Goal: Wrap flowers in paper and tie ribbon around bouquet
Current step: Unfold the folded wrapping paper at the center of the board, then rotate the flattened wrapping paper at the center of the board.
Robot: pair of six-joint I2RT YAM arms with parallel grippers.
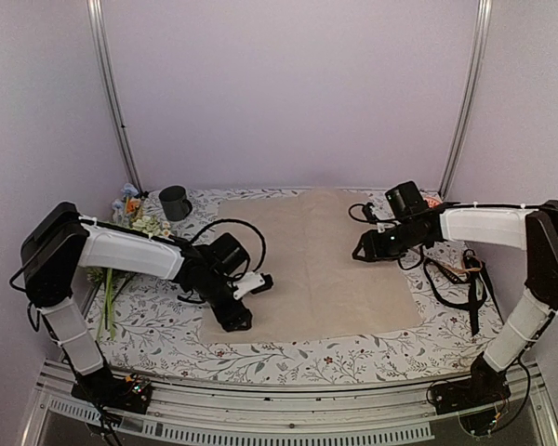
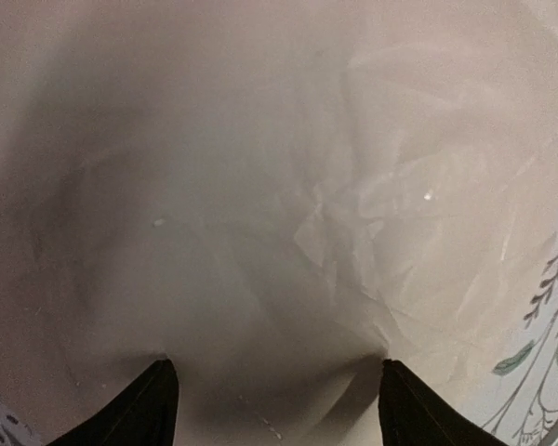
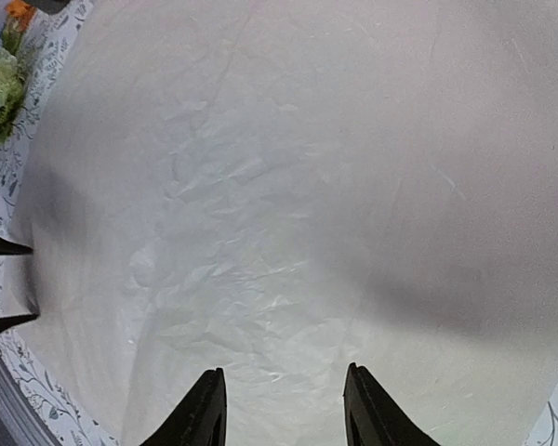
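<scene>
Got the paper (image 1: 312, 265) spread flat mid-bench, creased but not folded. Reading the step in hand as turning the sheet cornerwise, the flowers (image 1: 138, 216) still lying at the far-left corner of the bench just beside a dark mug (image 1: 175, 202), stems trailing toward the near edge, off the sheet. Holding left end effector (image 2: 274, 364) low over the sheet's near-left part, released, nothing between the jaws. Same for right end effector (image 3: 284, 372) over the far-right part: jaws parted, empty. For the flowers after that, suggest going with the left arm, as nearest. Lift clear of the sheet first to avoid dragging it, pinch the stems low as one bundle, lay diagonally with blooms past a corner. Pin the sheet lightly with the right if prone to sliding. Leave the ribbon (image 1: 472, 302) for later, lying in loose loops on the right side. Working on a white floral-print bench cover (image 1: 288, 360), inside plain pale-lilac walls with two metal posts (image 1: 114, 102) at the back.
</scene>
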